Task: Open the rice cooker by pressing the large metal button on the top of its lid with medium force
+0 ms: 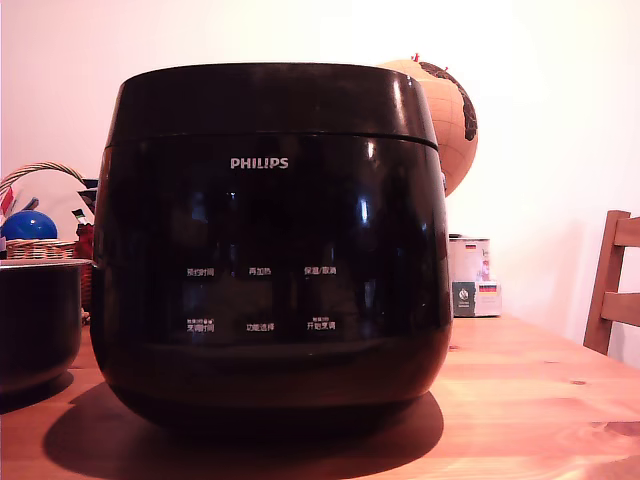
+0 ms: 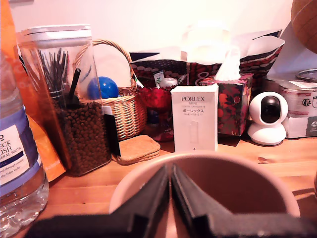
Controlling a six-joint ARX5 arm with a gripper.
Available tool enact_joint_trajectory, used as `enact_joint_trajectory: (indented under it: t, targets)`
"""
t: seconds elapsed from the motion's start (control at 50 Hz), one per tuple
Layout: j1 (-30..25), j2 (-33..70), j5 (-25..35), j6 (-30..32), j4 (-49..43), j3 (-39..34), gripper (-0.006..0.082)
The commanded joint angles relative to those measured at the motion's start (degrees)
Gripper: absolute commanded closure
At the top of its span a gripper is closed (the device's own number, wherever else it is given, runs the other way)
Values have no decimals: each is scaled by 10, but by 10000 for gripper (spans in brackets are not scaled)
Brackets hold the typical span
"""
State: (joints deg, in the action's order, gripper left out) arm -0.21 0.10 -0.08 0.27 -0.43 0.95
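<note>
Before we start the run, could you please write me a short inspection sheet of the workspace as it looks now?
Surface: wooden table, bare in front.
Job's things: rice cooker upright, lid closed; its top button not in view.
Clutter: small black pot beside the cooker; wrist view shows a PORLEX box, wicker basket, jar of pellets, water bottle.
Grippers: gripper fingers together, above a pale cup rim.
Cables: nothing seen.
Surroundings: globe, wooden chair, white wall.
</note>
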Motion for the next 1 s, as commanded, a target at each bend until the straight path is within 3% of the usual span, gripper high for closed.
enact_joint_trajectory:
  t: [0.0, 0.38, 0.52, 0.7, 0.98]
  targets:
    - [26, -8, 44, -35, 50, -24, 788]
    - [25, -8, 68, -53, 62, -24, 788]
    - [24, -8, 131, -104, 101, -20, 788]
    - [14, -8, 275, -181, 88, 13, 788]
    - [-16, -8, 443, -204, 39, 77, 788]
